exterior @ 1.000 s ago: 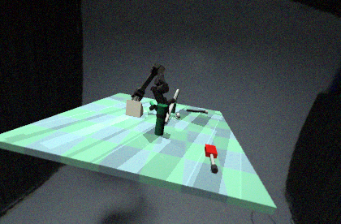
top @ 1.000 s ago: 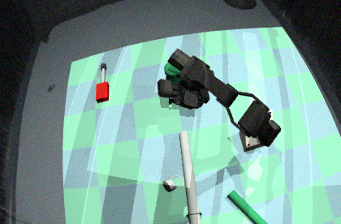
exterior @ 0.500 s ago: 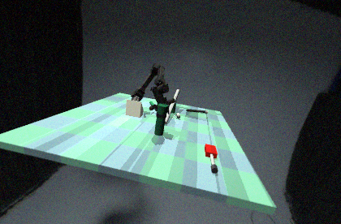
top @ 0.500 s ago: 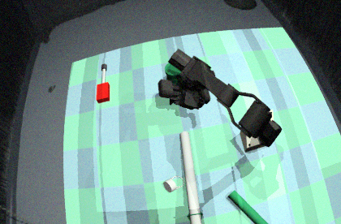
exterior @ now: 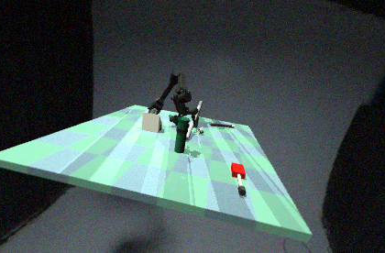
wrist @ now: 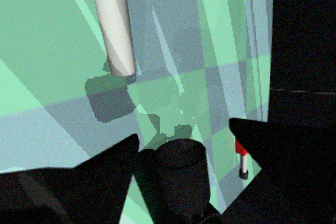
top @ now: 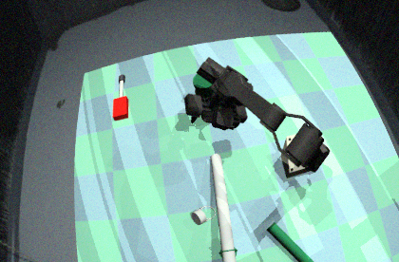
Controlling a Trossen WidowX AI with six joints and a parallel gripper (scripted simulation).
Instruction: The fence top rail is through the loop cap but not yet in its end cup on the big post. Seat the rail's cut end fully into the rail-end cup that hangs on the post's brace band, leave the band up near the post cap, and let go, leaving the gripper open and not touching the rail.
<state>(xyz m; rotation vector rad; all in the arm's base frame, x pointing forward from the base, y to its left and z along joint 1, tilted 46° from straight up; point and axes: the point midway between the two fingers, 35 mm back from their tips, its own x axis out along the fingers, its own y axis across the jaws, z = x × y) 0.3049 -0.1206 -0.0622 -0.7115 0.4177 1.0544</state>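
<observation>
The white rail (top: 219, 185) (exterior: 199, 109) (wrist: 116, 40) has its near end short of the dark cup (wrist: 182, 172), with a gap between them in the wrist view. A thin green ring (top: 229, 252) goes around the rail farther along. The cup's round mouth shows between my fingers. The cup is the top of the big green post (top: 201, 82) (exterior: 180, 143), partly under the arm in the top view. My gripper (top: 210, 120) (exterior: 183, 115) (wrist: 183, 130) is open wide, one finger on each side of the cup, clear of the rail. The band and any finger contact with the cup are hard to make out.
A red block (top: 121, 108) (exterior: 237, 170) with a white stem lies away from the post. A small white cylinder (top: 198, 216) (exterior: 201, 130) with a wire loop is beside the rail. A green bar (top: 291, 243) is to the rail's right in the top view, near the arm's base.
</observation>
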